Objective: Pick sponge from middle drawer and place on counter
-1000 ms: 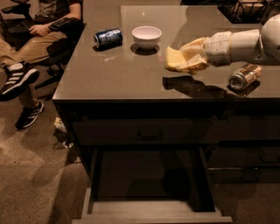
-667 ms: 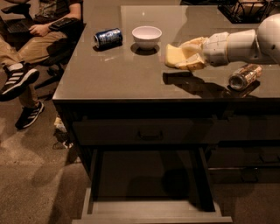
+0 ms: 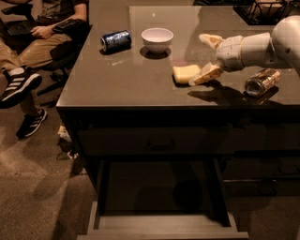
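The pale yellow sponge (image 3: 185, 73) lies flat on the glossy counter (image 3: 117, 79), right of centre. My gripper (image 3: 204, 57) hovers just right of it, open. Its lower finger (image 3: 206, 74) sits beside the sponge's right end, at or very near it, and the upper finger (image 3: 209, 40) is spread away towards the back. The white arm comes in from the right edge. The middle drawer (image 3: 159, 187) is pulled out below the counter, and its dark floor shows nothing in it.
A white bowl (image 3: 157, 39) and a blue can (image 3: 115, 40) on its side are at the back left of the counter. A tan metal can (image 3: 261, 80) lies under my arm. A wire basket (image 3: 262, 9) is back right. A seated person (image 3: 33, 42) is at the left.
The gripper held the sponge just above the counter before. Now the sponge lies on the counter and the fingers have spread open off it.
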